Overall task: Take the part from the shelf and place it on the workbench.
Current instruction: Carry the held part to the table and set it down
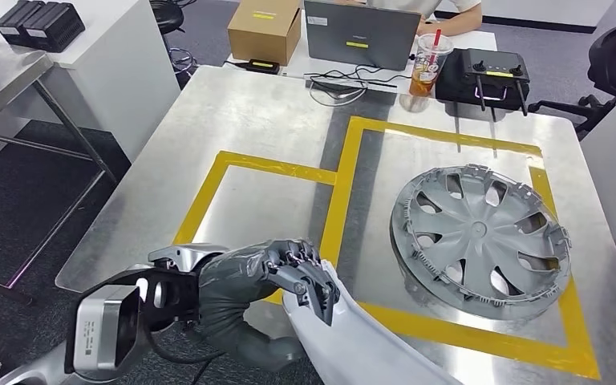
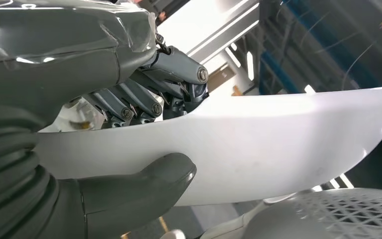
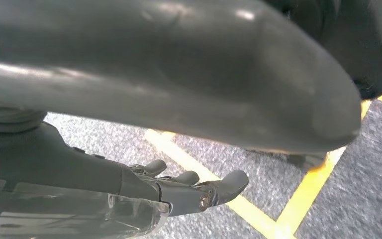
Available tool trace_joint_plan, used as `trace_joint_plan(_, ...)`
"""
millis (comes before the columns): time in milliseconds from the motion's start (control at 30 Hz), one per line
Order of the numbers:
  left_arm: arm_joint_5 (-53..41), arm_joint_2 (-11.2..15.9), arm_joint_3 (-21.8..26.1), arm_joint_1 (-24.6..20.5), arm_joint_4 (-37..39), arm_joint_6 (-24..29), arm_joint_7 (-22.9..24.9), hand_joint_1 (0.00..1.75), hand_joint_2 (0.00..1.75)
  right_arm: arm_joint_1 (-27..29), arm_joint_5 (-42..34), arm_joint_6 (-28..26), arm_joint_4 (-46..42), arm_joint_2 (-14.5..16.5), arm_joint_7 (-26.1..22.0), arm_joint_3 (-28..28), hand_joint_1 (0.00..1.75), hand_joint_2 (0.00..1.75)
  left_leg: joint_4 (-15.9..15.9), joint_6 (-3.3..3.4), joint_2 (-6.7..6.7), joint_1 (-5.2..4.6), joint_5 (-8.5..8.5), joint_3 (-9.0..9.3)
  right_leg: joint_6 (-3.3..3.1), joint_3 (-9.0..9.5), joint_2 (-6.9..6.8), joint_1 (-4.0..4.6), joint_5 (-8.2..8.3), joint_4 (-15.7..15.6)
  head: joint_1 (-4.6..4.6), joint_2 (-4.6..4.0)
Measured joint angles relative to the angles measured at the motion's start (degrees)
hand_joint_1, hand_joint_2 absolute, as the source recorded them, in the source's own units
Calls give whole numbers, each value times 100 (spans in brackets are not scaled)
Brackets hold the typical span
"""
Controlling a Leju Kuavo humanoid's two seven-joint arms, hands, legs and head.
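My left hand [image 1: 277, 281] grips a long white curved part [image 1: 361, 345] at the near edge of the metal workbench [image 1: 273, 120]. In the left wrist view the dark fingers [image 2: 149, 97] lie over the white part [image 2: 278, 144] and the thick thumb [image 2: 144, 186] presses from the other side. The part's far end runs out of the head view at the bottom. My right hand [image 3: 179, 191] hangs over grey carpet with its fingers loosely apart and nothing in them.
A grey wheel cover [image 1: 477, 237] lies inside the larger yellow-taped square on the workbench. A smaller taped square [image 1: 249, 208] sits to its left. A laptop [image 1: 361, 36], cardboard box [image 1: 265, 28], drink cup [image 1: 429, 64] and black controller [image 1: 489, 76] stand behind.
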Motion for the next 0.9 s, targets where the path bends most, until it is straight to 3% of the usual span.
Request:
trace_joint_plan(67, -44, -1, -69, -23, 3, 40, 75, 169, 175, -9, 7, -14, 2, 0, 10, 8, 0, 0, 32, 29, 16, -35, -18, -13, -12, -372, -4, 1, -240, 723, 8, 0)
trace_joint_plan(100, -98, -1, -103, -34, 4, 74, 122, 169, 175, -7, 11, -19, 1, 7, 21, 13, 0, 0, 49, 33, 20, -45, -28, -15, 20, -419, -7, 1, -228, 802, 7, 0)
trace_joint_plan(133, -175, -1, -139, -54, 4, 120, 174, 169, 175, -5, 15, -23, 0, 17, 33, 19, 0, 0, 73, 31, 20, -48, -40, -17, 71, -345, -13, -3, -124, 637, 9, 0)
trace_joint_plan(200, -366, 8, -203, -115, 6, 224, 258, 169, 175, -11, 21, -36, -3, 39, 47, 29, 0, 0, 154, -3, 17, -50, -90, -33, 154, 32, -48, -15, 184, -136, 13, 0)
trace_joint_plan(267, -490, 56, -238, -185, 18, 284, 222, 169, 175, -26, 19, -50, -8, 64, 54, 34, 0, 0, 253, -61, 18, -73, -151, -70, 116, 286, -63, -13, 358, -651, 10, 0)
trace_joint_plan(333, -526, 137, -243, -229, 42, 284, 119, 169, 175, -32, 16, -54, -13, 91, 68, 37, 0, 0, 300, -100, 24, -83, -176, -97, 23, 310, -47, 8, 389, -707, 6, 0)
trace_joint_plan(433, -675, 258, -225, -270, 73, 309, 12, 169, 175, -21, 21, -48, -23, 122, 94, 40, 0, 0, 470, -175, 29, -39, -296, -186, -54, 316, -42, -11, 409, -713, -2, 1)
trace_joint_plan(533, -1196, 479, -101, -393, 241, 377, -243, 169, 175, -12, 48, -29, -48, 139, 96, 51, 0, 0, 1405, -288, 29, 21, -762, -614, -90, 317, -37, -13, 409, -716, -16, 0)
trace_joint_plan(567, -1435, 548, -31, -457, 371, 405, -276, 169, 175, -5, 56, -17, -59, 147, 96, 58, 0, 0, 1730, -307, 29, 38, -871, -775, -92, 315, -36, -10, 408, -716, -16, 0)
trace_joint_plan(600, -1638, 591, 28, -524, 499, 438, -244, 169, 175, 0, 59, -6, -71, 154, 96, 64, 0, 0, 1862, -310, 30, 46, -873, -849, -93, 316, -36, -8, 407, -715, -16, 0)
trace_joint_plan(633, -1867, 618, 91, -614, 641, 499, -147, 169, 175, 1, 60, 10, -88, 165, 96, 72, 0, 0, 1792, -303, 29, 52, -773, -826, -93, 318, -35, -4, 407, -715, -17, 0)
trace_joint_plan(733, -2386, 634, 238, -926, 1068, 745, 169, 169, 175, -15, 56, 52, -153, 229, 97, 84, 0, 0, 681, -206, 18, 28, -259, -272, -81, 335, -28, 17, 413, -723, -13, 0)
trace_joint_plan(800, -2669, 627, 320, -1076, 1410, 920, 229, 169, 175, -18, 44, 77, -199, 274, 101, 84, 0, 0, 308, -150, 14, -15, -194, -88, -48, 326, -25, 17, 431, -738, -16, 0)
trace_joint_plan(900, -3151, 620, 443, -1163, 1950, 1205, 274, 169, 175, -15, 13, 122, -256, 330, 110, 84, 0, 0, 187, -90, 32, -29, -155, -32, 27, 332, -29, 4, 468, -809, -26, 1)
